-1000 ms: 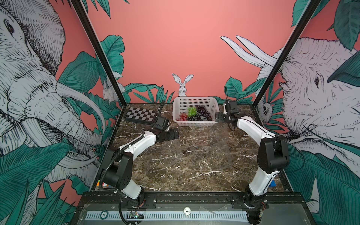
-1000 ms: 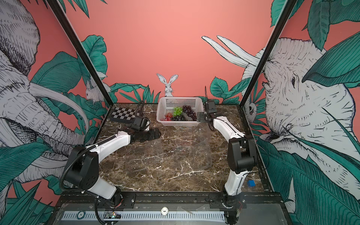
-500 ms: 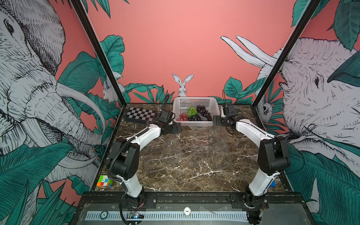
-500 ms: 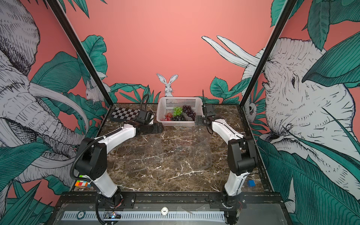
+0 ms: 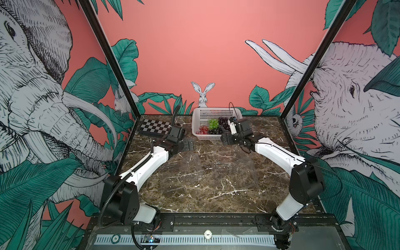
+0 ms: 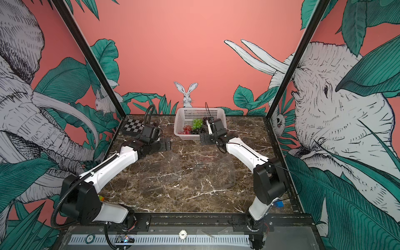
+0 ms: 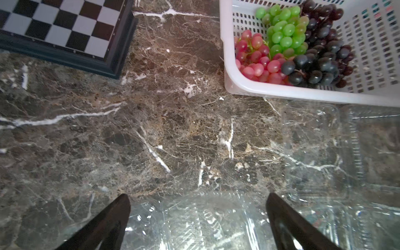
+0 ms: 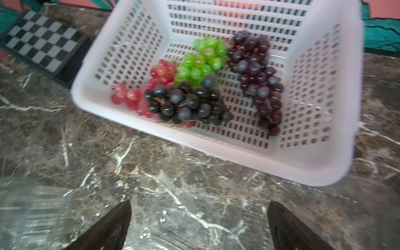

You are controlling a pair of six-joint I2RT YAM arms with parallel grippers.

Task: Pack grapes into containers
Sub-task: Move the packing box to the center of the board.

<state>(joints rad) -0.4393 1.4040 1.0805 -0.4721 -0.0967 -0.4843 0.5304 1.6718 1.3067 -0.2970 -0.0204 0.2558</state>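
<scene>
Red (image 7: 255, 58), green (image 7: 285, 32) and dark (image 7: 320, 62) grapes lie together in the white perforated basket (image 5: 216, 109) at the back of the table. In the right wrist view the grapes (image 8: 186, 101) spread over the basket's (image 8: 238, 155) left and middle. Clear containers (image 7: 313, 151) (image 6: 225, 171) stand empty on the marble in front of the basket. My left gripper (image 7: 198, 205) (image 5: 188, 145) is open above one container (image 7: 199, 223), near the basket's front left corner. My right gripper (image 8: 199, 212) (image 5: 225, 138) is open and empty over a clear container, just before the basket's front rim.
A folded chessboard (image 5: 154, 127) lies at the back left, close to the left arm. A colour cube (image 6: 100, 198) sits by the left arm's base and a small blue thing (image 6: 279, 204) by the right arm's base. Painted walls enclose three sides.
My right gripper has swung from the basket's right side leftwards and forwards to its front rim. The left arm has changed its pose, its gripper staying near the basket's front left corner. Both stay open.
</scene>
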